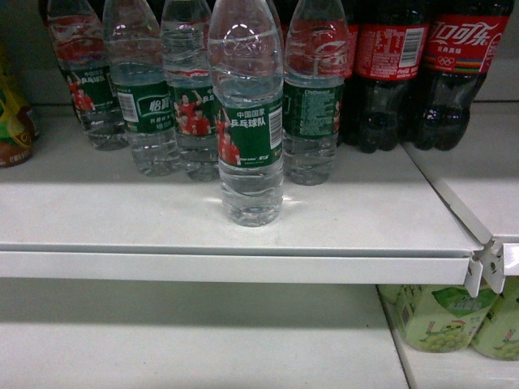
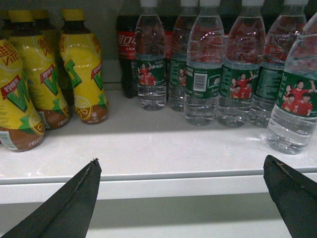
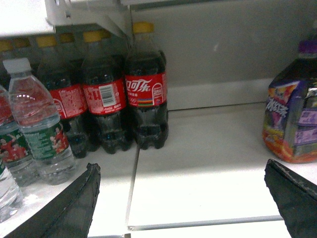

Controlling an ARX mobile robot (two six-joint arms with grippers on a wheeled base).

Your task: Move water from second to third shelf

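Dim, greenish, grainy — glare on the shelf; soft shadows behind bottles.

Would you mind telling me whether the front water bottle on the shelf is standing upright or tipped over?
Upright. The front water bottle stands on its base on the white shelf, its label level, ahead of the row of bottles behind it.

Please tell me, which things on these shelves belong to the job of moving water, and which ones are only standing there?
Belong to the job:
front water bottle
white shelf
left gripper, open
right gripper, open

Only standing there:
cola bottles
yellow lemon tea bottles
purple-capped juice jug
green drink cartons
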